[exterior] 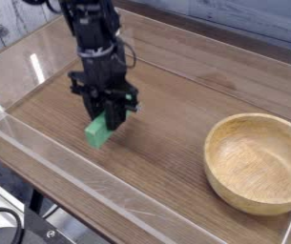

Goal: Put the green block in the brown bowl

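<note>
A: As the frame is read from the left, what appears first?
B: Black cabling (10,225) at the lower left corner, beside the edge of the wooden desk (174,176). A clear strip (72,170) runs diagonally along the near side of the desk.
A: State the position of the green block.
B: The green block (98,131) is left of centre, at the lower end of the black arm (99,52). It is tilted, with its upper part between the fingers and its lower part exposed.
A: State the condition of the hand.
B: The hand (103,112) is closed, clamped on the green block. The arm extends down to it from the top of the view.
A: What is located at the right?
B: The brown bowl (259,162), upright on the desk, opening upward, well apart from the block. Its interior is visible.
</note>
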Tool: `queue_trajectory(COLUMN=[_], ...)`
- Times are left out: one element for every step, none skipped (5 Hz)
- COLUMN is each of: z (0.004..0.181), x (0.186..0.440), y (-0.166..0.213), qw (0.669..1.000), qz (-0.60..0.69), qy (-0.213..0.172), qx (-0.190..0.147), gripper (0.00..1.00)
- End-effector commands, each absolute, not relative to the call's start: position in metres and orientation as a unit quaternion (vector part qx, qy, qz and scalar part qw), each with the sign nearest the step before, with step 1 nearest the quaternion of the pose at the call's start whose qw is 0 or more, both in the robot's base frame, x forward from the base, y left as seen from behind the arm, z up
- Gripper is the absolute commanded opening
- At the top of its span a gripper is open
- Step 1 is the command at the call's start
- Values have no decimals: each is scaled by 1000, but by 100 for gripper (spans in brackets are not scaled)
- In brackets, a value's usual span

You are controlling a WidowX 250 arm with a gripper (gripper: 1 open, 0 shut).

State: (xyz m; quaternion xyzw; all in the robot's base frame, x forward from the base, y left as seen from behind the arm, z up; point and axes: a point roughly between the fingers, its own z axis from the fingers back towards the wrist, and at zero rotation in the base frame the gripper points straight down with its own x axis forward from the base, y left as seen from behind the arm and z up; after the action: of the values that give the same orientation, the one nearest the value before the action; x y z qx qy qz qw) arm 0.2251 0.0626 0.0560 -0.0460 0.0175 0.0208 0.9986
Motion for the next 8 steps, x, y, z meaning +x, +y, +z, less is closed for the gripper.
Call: queue_trajectory(z=[94,107,106,99,91,82,70,62], x=[251,265,272,275,274,270,274,279], y=[43,4,-40,-85,-125,-153,-141,-134], qw=[998,998,997,996,995,994,995,996], qz=[20,5,-19,-44,-64,-82,-72,-64], qy=[-23,-27,-25,-19,-14,-8,2,7], qx=[-48,-59,-67,-72,-74,-74,-70,-68], gripper=[0,0,0,0,0,0,0,0])
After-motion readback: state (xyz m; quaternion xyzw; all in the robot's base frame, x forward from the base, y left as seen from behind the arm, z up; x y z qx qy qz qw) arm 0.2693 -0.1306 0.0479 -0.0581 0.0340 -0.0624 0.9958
